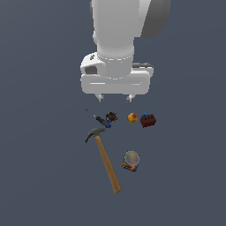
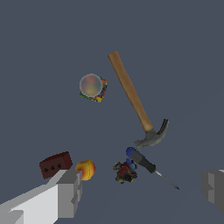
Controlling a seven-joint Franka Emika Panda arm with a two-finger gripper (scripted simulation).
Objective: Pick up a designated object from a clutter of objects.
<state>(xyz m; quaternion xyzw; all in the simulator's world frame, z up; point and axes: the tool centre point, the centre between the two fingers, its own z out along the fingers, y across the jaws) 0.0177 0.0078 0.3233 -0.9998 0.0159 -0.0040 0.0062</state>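
Above the cluttered counter (image 1: 39,167), the arm's upper links run out of the exterior view, and only the two fingertips of the gripper (image 1: 115,98) poke out below its white body. Its jaws stand released and wide apart, holding nothing. From the wrist view the fingers (image 2: 70,192) are cut off at the frame's edges, and one partly covers the orange ball (image 2: 86,169).

Too small to make out in either view is the dark toy (image 1: 111,117): a knot of dark, red and blue bits just beside the blue-handled screwdriver (image 1: 100,119). The screwdriver's thin tip is clearly visible in the wrist view.

Nearest the exterior camera, the jar (image 1: 131,161) stands alone, well apart from the gripper and beside the hammer (image 1: 105,157) handle. Its pale round lid hides most of the inside; only slivers of red, yellow, blue and green show at the wall. A red-brown brick (image 1: 148,120) lies just beside the ball.
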